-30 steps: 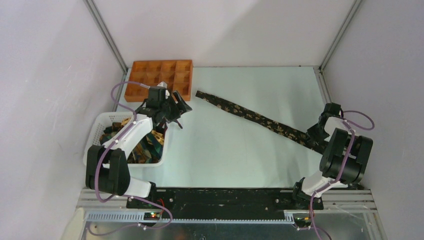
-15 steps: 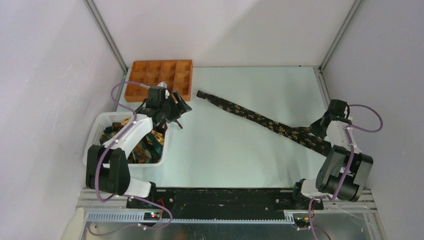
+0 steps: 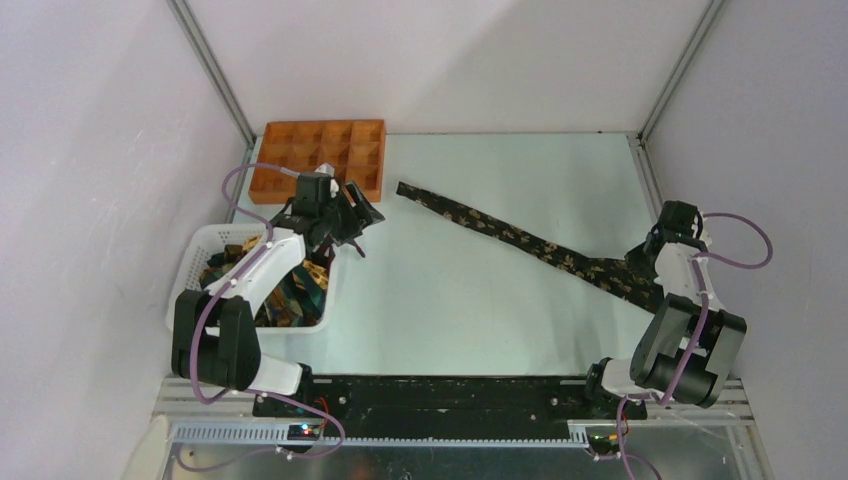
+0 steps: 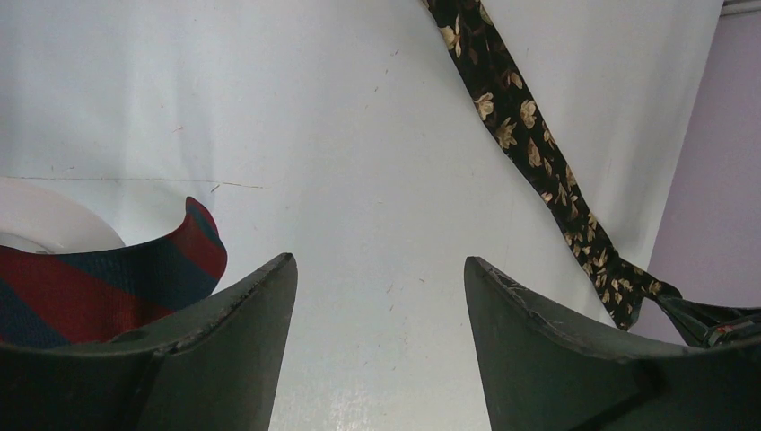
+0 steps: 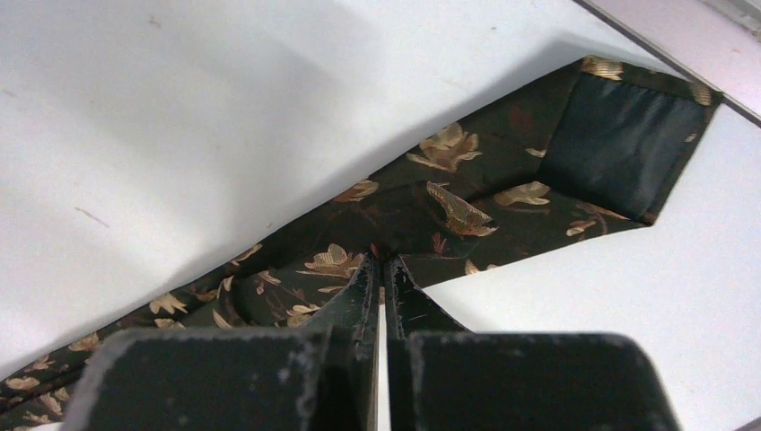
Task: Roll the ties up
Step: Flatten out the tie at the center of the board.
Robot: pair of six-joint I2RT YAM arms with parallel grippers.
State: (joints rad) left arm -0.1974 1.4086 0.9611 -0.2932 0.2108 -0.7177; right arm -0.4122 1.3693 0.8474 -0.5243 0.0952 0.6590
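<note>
Top external: right fingers (image 5: 368,292) clamped on tie (image 3: 520,240) wide end; left fingers (image 3: 358,214) spread, between white basket (image 3: 190,270), orange tray (image 3: 300,150).

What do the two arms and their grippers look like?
The left arm and the right arm have white links and bulky black joints. A thin purple cable loops along each. The left gripper and the right gripper have two dark, matte, wedge-shaped fingers with scuffed edges.
</note>
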